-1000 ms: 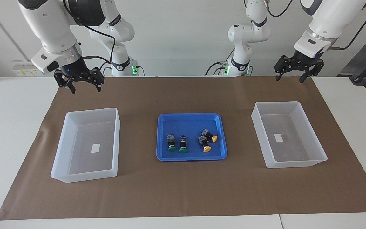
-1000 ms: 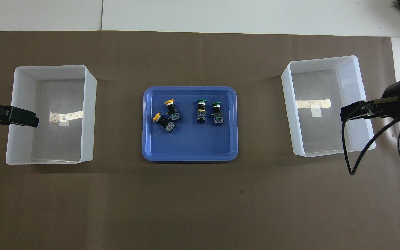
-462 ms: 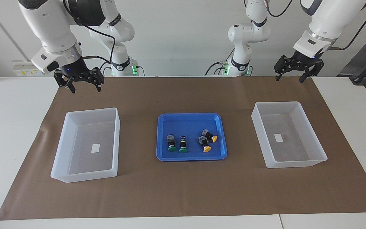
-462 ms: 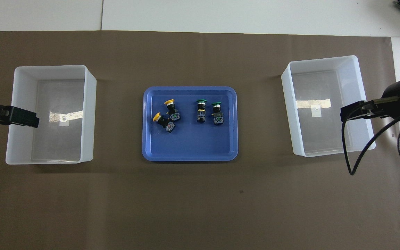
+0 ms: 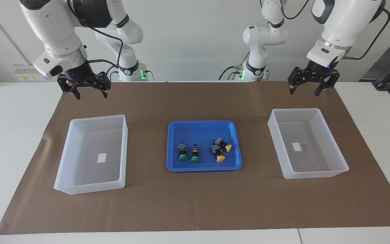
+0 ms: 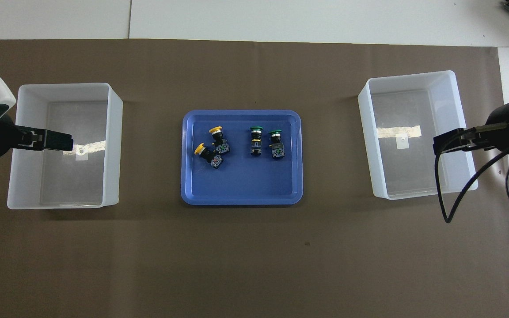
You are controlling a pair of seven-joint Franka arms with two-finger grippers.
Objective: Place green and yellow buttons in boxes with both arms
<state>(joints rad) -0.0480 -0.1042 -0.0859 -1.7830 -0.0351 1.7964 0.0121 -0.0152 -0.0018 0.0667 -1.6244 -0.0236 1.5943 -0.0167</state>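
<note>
Brown paper covers a white table before a pale wall. Two white arms hang raised, the left gripper over the paper near one box, the right gripper likewise near the other box; both claws spread wide, holding nothing. Boxes are frosted plastic, tall-walled, each with a small label. Between them a glossy shallow blue tray holds two green buttons and two yellow buttons, lying on their sides. Only the facing view shows the arm bases; overhead, glare streaks both box floors.
</note>
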